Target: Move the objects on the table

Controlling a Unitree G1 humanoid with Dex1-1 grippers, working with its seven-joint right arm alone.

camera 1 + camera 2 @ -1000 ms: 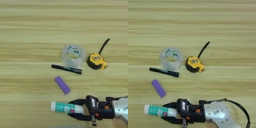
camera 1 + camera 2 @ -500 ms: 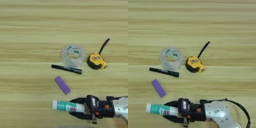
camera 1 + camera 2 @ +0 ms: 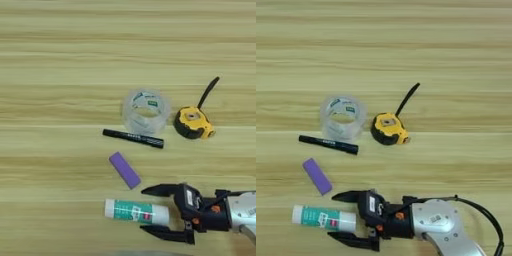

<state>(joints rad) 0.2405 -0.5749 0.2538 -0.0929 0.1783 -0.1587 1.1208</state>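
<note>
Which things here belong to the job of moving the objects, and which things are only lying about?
Belong to the job:
- glue stick, its right end between the open pincer fingers
- purple eraser
- black marker
- clear tape roll
- yellow tape measure
- table they lie on

Only lying about:
- nothing that I can see; every item is one of the objects

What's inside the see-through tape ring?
Inside the clear tape roll only the bare wooden table shows, seen through the hole. Nothing lies in it. The black marker lies just in front, outside it.
</note>
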